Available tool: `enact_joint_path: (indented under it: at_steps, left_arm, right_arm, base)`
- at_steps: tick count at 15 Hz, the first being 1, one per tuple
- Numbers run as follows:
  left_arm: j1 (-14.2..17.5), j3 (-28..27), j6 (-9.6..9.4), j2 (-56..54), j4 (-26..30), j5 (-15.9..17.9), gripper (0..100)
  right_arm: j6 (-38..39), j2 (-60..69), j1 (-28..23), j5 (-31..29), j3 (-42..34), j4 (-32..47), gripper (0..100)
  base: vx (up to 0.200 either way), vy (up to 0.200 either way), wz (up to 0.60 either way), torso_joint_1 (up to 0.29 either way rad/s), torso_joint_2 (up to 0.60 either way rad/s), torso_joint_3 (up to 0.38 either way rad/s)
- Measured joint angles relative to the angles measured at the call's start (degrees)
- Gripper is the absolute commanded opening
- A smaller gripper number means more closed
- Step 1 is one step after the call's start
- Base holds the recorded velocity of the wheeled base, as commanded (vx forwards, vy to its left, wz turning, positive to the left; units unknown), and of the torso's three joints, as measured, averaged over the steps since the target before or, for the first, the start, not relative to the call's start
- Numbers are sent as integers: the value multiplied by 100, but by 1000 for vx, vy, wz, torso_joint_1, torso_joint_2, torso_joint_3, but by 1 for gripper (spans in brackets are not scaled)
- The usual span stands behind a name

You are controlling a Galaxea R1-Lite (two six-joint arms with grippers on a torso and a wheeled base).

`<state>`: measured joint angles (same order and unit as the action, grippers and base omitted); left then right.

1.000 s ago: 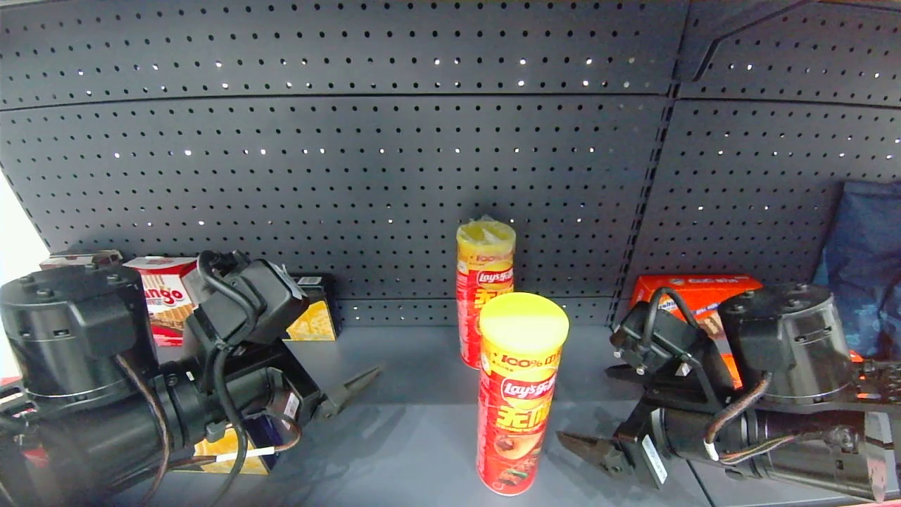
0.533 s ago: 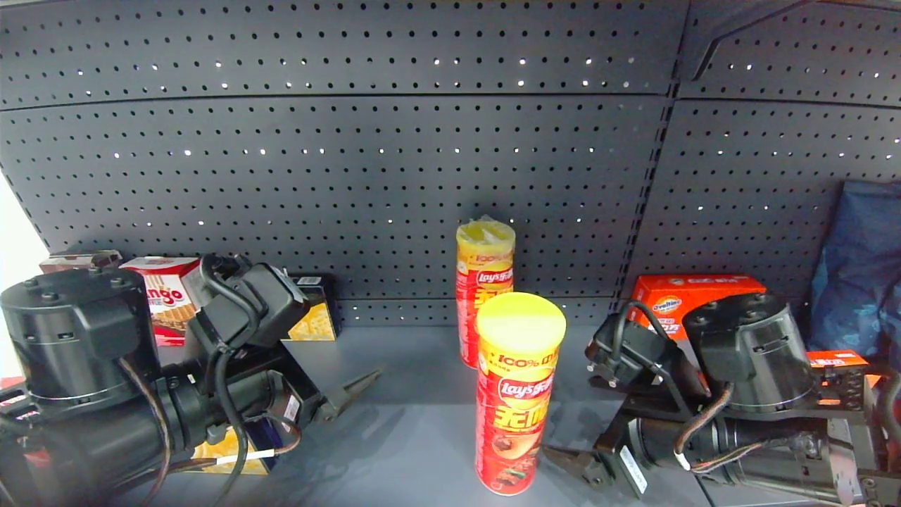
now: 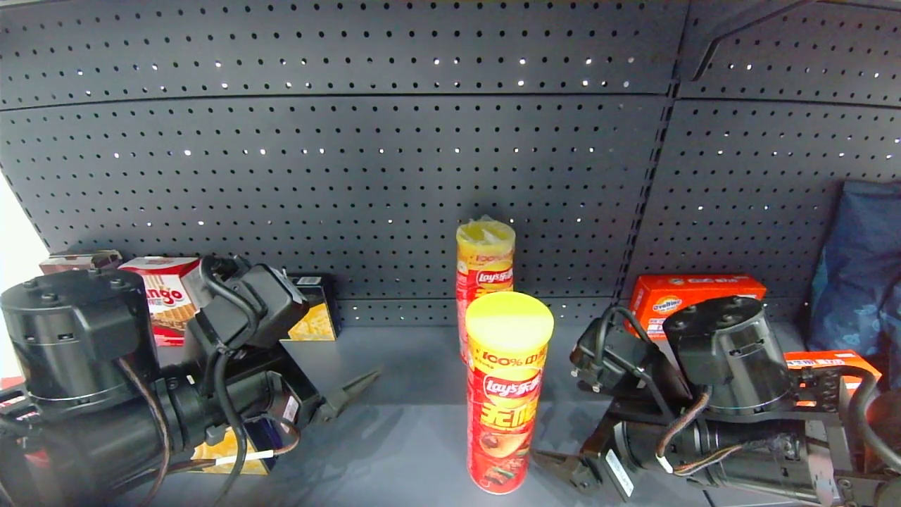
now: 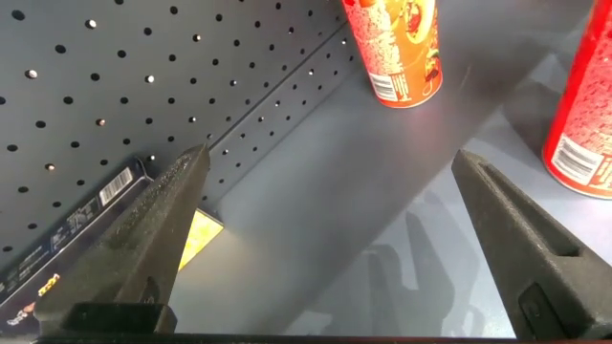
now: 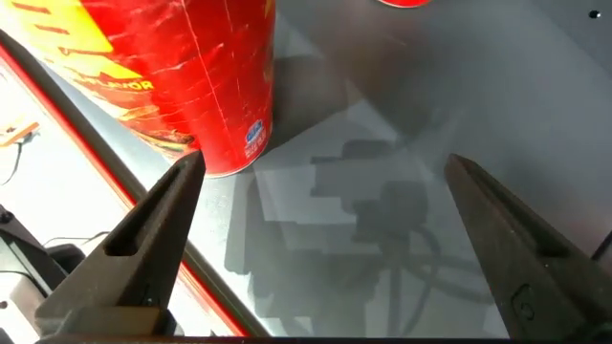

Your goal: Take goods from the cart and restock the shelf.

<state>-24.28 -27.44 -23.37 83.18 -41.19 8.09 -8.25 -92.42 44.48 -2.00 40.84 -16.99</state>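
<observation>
Head view: I read soft, even light from above and in front. The shelf floor (image 3: 415, 422) is mid-grey with faint, soft-edged shadows. The pegboard back (image 3: 352, 176) is dark, with pinpricks of light through its holes. The far left edge is blown out white. The panel seams bow: wide-lens distortion. Right wrist view: layered overlapping shadows, a sheen on the red can (image 5: 191, 86), and white glare past the floor's front edge.

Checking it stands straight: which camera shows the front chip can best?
The head view: the front chip can appears whole, lid to base, upright on the shelf. The left wrist view catches its lower side at the edge; the right wrist view shows its base close up.
</observation>
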Motion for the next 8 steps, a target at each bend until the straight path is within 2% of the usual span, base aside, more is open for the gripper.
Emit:
enact_joint_path:
  at_steps: [8]
  left_arm:
    - [59,16,0,-18,-2,0,100]
  right_arm:
    - [0,-46,-132,-62,76,-30,100]
  base:
    - [0,0,0,0,0,0]
